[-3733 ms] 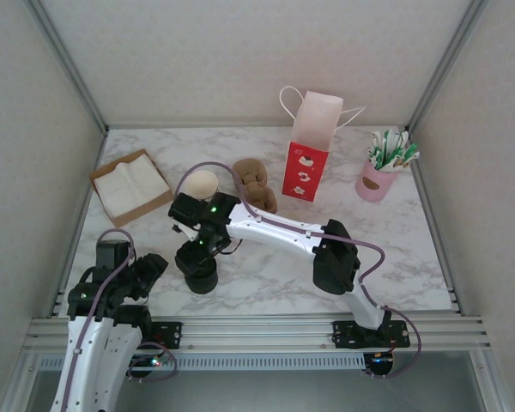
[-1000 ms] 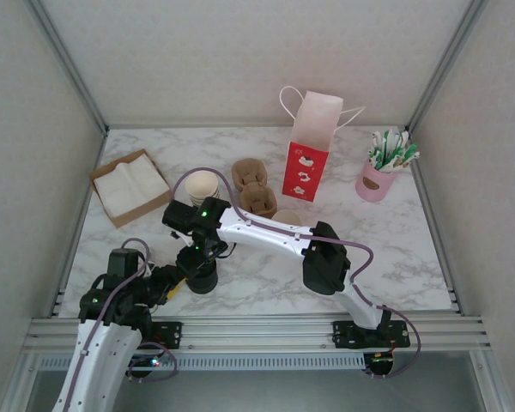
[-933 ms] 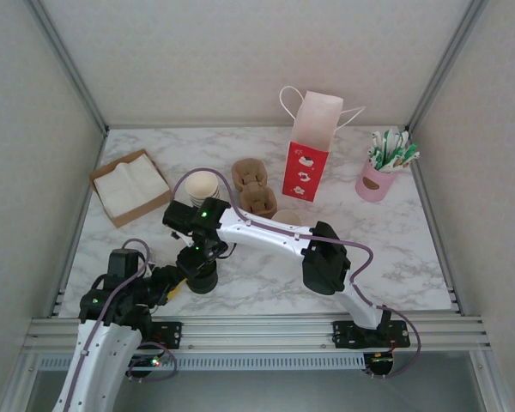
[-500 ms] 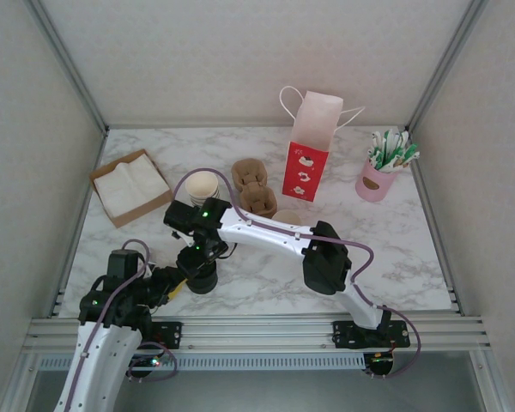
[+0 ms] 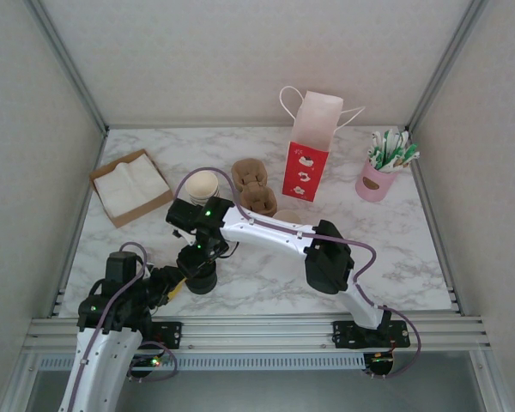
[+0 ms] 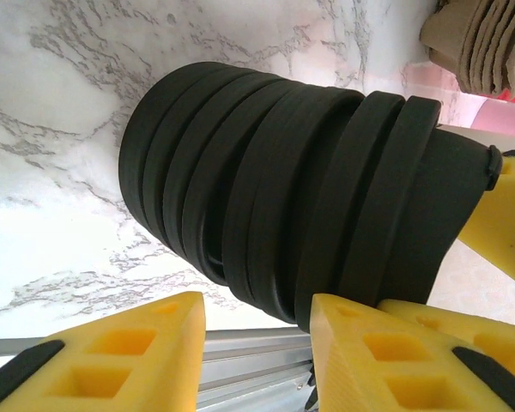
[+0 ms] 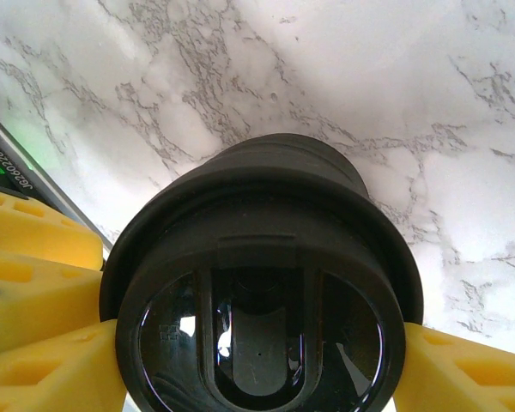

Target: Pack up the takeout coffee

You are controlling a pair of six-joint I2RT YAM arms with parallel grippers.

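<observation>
Well, about the takeout coffee point(image 5: 285, 214): stands on the table point(image 5: 395, 249) just in front of the red-and-white bag point(image 5: 307, 167), beside the brown cup carriers point(image 5: 253, 187), and mostly hidden behind the right arm point(image 5: 275, 230). Seems upright, with the long axis vertical and the mouth toward the ceiling. Too much hidden to tell if already covered by a lid.

Judging from this, not yet the packing itself but the step before it: fetching a lid. Further out, at the near left part of the table: the squat black stack of lids point(image 5: 197, 276), upright. Right tool point(image 5: 197, 254): closed around the top lid point(image 7: 262, 326), yellow pads point(image 7: 468, 373) against its rim on both sides, so gripping it by the look. Left tool point(image 5: 176, 281): open, holding nothing, fingers point(image 6: 94, 352) one above the other at the side of the stack. Cannot tell if really touching.

Next, probably: lift the top lid straight up while keeping the rest of the stack down, carry it over to the cup and press it on evenly. Only then bring the cup, kept upright, into the open bag. Needs care against pulling a second lid along.
</observation>
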